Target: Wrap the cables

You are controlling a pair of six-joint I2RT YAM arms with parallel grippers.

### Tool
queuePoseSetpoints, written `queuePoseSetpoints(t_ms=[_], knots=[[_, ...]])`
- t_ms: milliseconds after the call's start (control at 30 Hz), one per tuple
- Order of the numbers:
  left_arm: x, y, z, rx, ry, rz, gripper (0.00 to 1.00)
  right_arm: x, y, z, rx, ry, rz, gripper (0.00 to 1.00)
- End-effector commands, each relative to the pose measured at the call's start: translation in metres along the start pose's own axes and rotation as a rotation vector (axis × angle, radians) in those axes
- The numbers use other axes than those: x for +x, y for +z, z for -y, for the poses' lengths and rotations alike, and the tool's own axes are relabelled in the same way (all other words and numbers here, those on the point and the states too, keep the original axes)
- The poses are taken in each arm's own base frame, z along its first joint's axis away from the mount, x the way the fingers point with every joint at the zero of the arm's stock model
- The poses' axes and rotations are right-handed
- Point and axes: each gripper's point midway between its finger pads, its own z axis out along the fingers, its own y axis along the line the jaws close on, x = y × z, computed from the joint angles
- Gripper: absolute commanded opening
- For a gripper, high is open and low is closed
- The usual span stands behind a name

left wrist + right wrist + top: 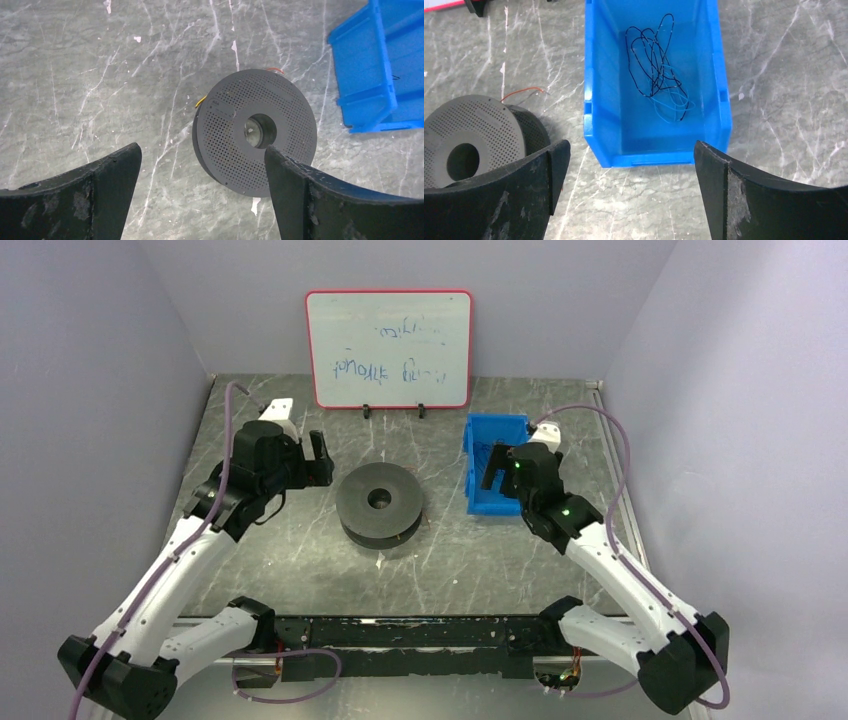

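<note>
Left hand (pixel 200 152) wide open and holding nothing, hanging over the table (pixel 300 560) just left of the spool (pixel 255 130). Right hand (pixel 631 150) also spread wide and empty, poised above the blue bin (pixel 591 100).

I read the spool as a flat round reel, matte dark grey, its top flange perforated with fine dots around 1 centre hole. It lies flat mid-table, between the 2 hands. The cables (pixel 201 102) show only as thin yellow-orange ends poking out at the spool's rim.

The bin is smooth moulded plastic, standing just right of the spool. Inside it lies 1 loose wire tangle (pixel 656 65), dark strands with some pale blue.

Table surface is grey, marble-like, with white veins and scratches. A red-framed whiteboard (pixel 388 348) stands at the back edge.
</note>
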Motion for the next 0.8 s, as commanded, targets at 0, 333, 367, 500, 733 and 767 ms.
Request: queuePoseSetpoints(t_ms=[0,333,367,500,733,767], knots=[[-0.003,-0.018,0.004,0.052,-0.005,0.029,1.00,-0.005,-0.019,0.005,0.003,0.082,0.004,1.00],[-0.010,-0.048,0.007,0.112,0.008,0.098,1.00,-0.018,-0.051,0.006,-0.070,0.113,0.053,1.00],[-0.012,-0.050,0.009,0.125,0.012,0.111,1.00,-0.020,-0.055,0.006,-0.079,0.112,0.061,1.00],[-0.033,-0.072,0.019,0.194,0.010,0.212,1.00,-0.032,-0.071,0.008,-0.115,0.108,0.116,1.00],[-0.065,-0.119,0.041,0.356,0.035,0.398,1.00,-0.063,-0.100,0.007,-0.193,0.135,0.270,1.00],[-0.066,-0.124,0.043,0.374,0.041,0.416,1.00,-0.066,-0.102,0.006,-0.203,0.136,0.279,1.00]])
